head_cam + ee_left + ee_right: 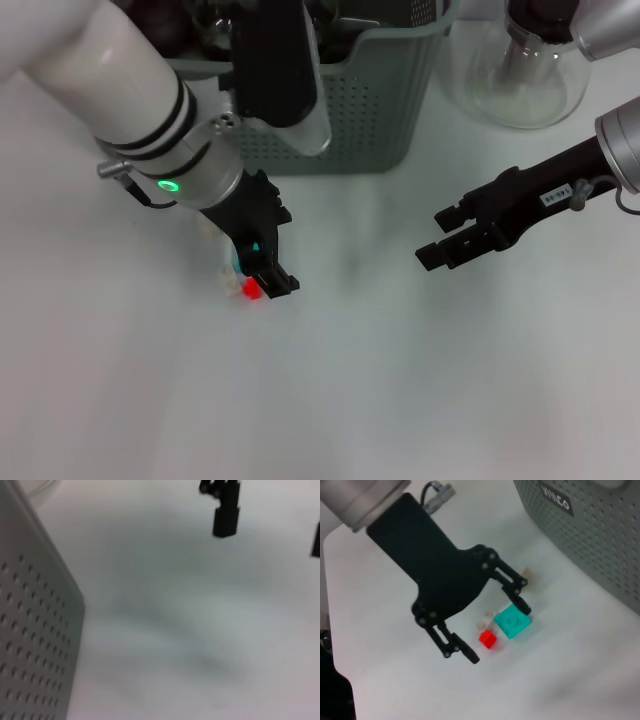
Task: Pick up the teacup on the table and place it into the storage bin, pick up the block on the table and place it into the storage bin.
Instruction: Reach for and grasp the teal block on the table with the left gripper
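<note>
Two blocks [512, 621] — one bin [380, 100].

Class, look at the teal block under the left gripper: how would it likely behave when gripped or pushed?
The teal block looks rigid, with flat faces, so it probably slides rather than rolls. Being small, it likely lifts easily in the open left gripper.

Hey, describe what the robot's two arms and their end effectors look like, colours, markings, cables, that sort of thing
The left arm has a glossy white shell with black bands, then a silver wrist with a green light and a small cable plug. Its left end effector is matte black, with linkage fingers joined by visible pins. The right arm is silver-grey; its black right end effector carries a small white label and a thin grey cable.
</note>
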Controlling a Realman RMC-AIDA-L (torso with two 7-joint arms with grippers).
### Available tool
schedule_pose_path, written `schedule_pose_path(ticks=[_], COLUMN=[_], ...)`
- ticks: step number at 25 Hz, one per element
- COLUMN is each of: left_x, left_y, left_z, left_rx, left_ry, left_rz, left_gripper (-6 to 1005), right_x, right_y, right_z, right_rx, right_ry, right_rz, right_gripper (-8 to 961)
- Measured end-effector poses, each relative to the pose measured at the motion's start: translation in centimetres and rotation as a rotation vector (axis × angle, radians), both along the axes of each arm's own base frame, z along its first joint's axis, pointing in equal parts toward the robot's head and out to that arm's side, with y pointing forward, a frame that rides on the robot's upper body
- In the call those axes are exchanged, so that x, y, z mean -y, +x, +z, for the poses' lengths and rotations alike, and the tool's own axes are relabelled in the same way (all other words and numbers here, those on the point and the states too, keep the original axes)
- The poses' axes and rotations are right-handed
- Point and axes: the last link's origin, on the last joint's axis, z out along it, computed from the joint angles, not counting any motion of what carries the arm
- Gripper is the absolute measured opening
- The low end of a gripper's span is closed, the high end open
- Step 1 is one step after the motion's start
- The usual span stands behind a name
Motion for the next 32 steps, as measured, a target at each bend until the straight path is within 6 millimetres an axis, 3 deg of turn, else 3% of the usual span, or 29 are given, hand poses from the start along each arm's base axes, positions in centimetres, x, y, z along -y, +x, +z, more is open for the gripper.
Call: schedule_pose_path(ticks=[18,24,32], left_x=[-1.2,-1.4,-1.2], left_y=[-1.9,-2.5,-3.0], left_z=[-1.5,-1.5,-1.8], left_rx=[-0.052,-0.074,-0.08], left_ry=[0.038,0.039,0.031], left_rz=[-0.005,-0.006,-0.005], left_gripper=[856,726,636], right_x=[-0.2,-0.2,-0.2], right_y=[0.2,0.2,0.2], right_z=[-0.2,-0.2,-0.2], right_rx=[0.001,0.002,0.003], right_ry=[0.016,0.017,0.018], right_rz=[-0.004,-0.004,-0.004], right_gripper=[776,777,778])
